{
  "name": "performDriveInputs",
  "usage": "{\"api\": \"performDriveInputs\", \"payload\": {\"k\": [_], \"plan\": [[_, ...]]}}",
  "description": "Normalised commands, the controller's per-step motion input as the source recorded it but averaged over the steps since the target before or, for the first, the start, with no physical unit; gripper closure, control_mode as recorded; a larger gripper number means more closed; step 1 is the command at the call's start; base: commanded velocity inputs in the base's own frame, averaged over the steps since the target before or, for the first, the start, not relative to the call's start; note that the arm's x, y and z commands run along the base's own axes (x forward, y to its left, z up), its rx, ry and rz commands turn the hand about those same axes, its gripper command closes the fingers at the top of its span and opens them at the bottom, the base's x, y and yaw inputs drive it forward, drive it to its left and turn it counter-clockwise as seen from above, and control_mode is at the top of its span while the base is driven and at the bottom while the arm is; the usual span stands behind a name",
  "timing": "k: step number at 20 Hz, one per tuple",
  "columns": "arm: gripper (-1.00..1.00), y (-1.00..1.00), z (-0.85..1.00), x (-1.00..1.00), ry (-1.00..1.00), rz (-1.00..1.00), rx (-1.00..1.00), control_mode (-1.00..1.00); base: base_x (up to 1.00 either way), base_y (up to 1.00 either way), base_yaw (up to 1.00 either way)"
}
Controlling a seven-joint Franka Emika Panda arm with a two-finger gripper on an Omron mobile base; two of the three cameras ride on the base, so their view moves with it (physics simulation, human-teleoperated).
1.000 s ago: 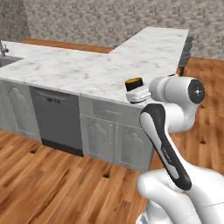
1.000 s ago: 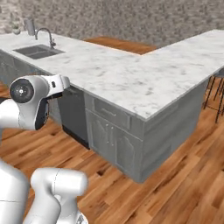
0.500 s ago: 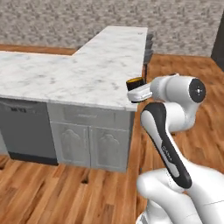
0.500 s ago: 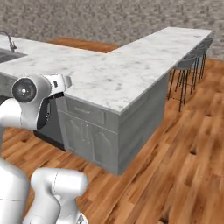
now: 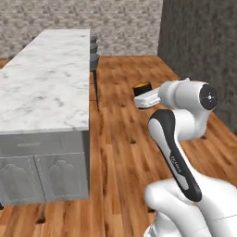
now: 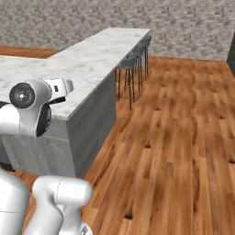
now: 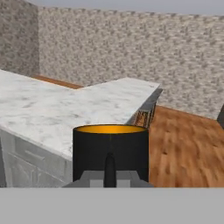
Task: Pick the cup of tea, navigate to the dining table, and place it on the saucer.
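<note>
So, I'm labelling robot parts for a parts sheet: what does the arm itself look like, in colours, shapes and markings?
The arm is made of glossy white, rounded, tube-like segments. One link carries a long black curved inlay with small pale lettering, too small to read. The elbow joint ends in a dark round cap with a small white mark at its centre. The gripper has a white boxy body with dark finger tips. No loose cables show.

Cup of tea (image 7: 110,152): black, upright, orange-brown liquid at rim, clamped in tool (image 7: 109,168).

Even, flat rendered light, soft shadows, slightly blurry, no glare.
</note>
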Motion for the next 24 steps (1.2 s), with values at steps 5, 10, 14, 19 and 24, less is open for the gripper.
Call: {"api": "performDriveInputs", "payload": {"k": [5,10,14,19,24], "plan": [[1.0,0.0,0.0,0.0,0.0,0.0,0.0,1.0,1.0,-0.81,-0.28],[1.0,0.0,0.0,0.0,0.0,0.0,0.0,1.0,1.0,-0.18,-0.11],[1.0,0.0,0.0,0.0,0.0,0.0,0.0,1.0,1.0,-0.12,0.0],[1.0,0.0,0.0,0.0,0.0,0.0,0.0,1.0,1.0,-0.29,0.02],[1.0,0.0,0.0,0.0,0.0,0.0,0.0,1.0,1.0,-0.49,0.12]]}}
